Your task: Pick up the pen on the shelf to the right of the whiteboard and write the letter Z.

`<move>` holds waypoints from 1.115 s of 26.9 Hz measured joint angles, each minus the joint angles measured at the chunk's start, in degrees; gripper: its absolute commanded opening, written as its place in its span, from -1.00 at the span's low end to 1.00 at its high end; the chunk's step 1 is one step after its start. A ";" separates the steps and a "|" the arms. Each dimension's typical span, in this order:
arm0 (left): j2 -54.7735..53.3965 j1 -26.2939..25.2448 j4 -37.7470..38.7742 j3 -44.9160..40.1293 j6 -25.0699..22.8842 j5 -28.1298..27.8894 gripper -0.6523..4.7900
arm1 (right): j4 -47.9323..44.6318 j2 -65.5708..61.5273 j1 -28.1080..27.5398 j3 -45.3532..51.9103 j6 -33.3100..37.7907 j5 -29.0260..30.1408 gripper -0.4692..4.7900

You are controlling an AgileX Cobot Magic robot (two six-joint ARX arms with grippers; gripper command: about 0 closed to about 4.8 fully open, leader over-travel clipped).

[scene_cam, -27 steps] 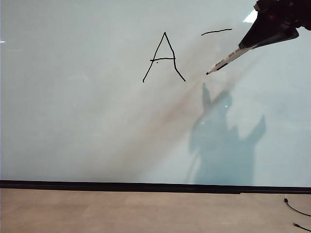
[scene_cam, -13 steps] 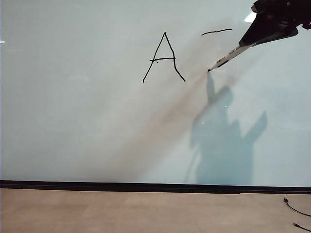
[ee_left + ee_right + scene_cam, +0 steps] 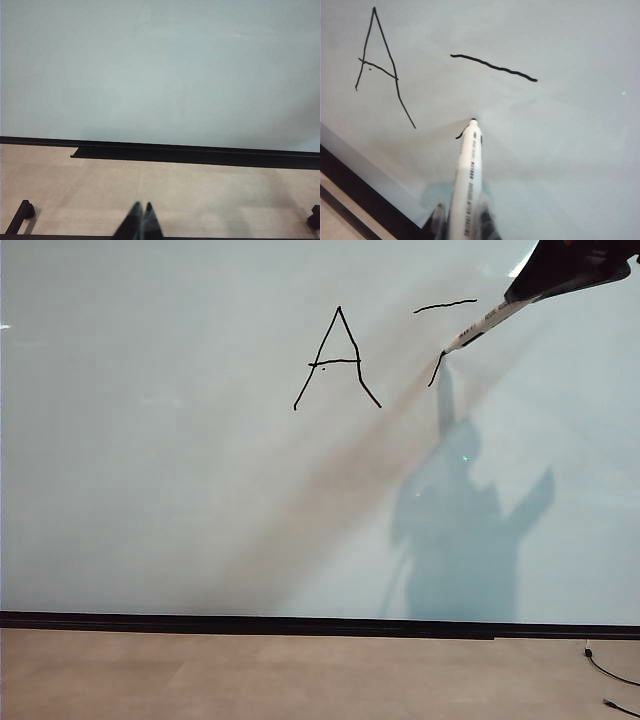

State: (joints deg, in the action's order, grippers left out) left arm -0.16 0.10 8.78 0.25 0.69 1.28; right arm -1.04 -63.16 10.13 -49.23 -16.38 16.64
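The whiteboard (image 3: 200,490) fills the exterior view and bears a black letter A (image 3: 338,360). To the right of the A, the letter Z shows only as a wavy top bar (image 3: 445,306) and a short slanted stroke (image 3: 436,370) below it. My right gripper (image 3: 560,275) reaches in from the top right corner, shut on the pen (image 3: 485,326). The pen's dark tip rests at the stroke's upper end. In the right wrist view the pen (image 3: 470,175) runs out from between the fingers (image 3: 438,217) to the board. My left gripper (image 3: 142,206) is shut and empty above the floor.
A black strip (image 3: 300,624) runs along the board's lower edge, with tan floor (image 3: 300,680) below it. A black ledge (image 3: 200,155) and dark stand feet (image 3: 22,212) show in the left wrist view. Cables (image 3: 612,672) lie at the lower right.
The pen tip has travelled up and to the right across the board, leaving a short slanted black stroke. The right gripper rose toward the top right corner. The left gripper kept still.
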 measured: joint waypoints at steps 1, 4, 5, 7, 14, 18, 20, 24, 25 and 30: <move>0.00 0.00 0.00 0.00 0.00 0.00 -0.78 | 0.00 0.09 0.00 -0.02 0.00 -0.15 -0.86; 0.00 0.00 -0.02 0.02 0.00 0.00 -0.78 | 0.07 0.39 0.00 -0.09 0.00 -0.44 -0.86; 0.00 0.00 -0.02 0.00 0.00 0.00 -0.78 | 0.07 0.61 0.00 -0.11 0.00 -0.59 -0.86; 0.00 0.00 -0.02 0.02 0.00 0.00 -0.78 | 0.04 1.09 0.00 -0.13 0.00 -0.87 -0.86; 0.00 0.00 -0.02 0.00 0.00 0.00 -0.78 | -0.02 2.95 0.00 -0.39 0.00 -2.67 -0.86; 0.00 0.00 -0.02 0.00 0.02 0.00 -0.78 | -0.07 3.63 0.00 -0.37 0.00 -3.54 -0.86; 0.00 0.00 -0.02 0.02 0.02 0.00 -0.78 | -0.02 3.82 -0.02 -0.37 0.00 -3.80 -0.86; 0.00 0.00 0.00 0.02 0.02 0.00 -0.78 | -0.20 4.37 -0.02 -0.37 0.00 -4.44 -0.86; 0.00 0.00 -0.02 0.02 0.02 0.00 -0.78 | -0.22 4.48 -0.04 -0.37 0.00 -4.52 -0.86; 0.00 0.00 0.00 0.00 0.02 0.00 -0.78 | -0.52 5.14 -0.04 -0.39 -0.02 -5.33 -0.86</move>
State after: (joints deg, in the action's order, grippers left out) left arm -0.16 0.10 8.78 0.25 0.71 1.28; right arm -1.56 -58.02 10.09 -49.63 -16.40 11.31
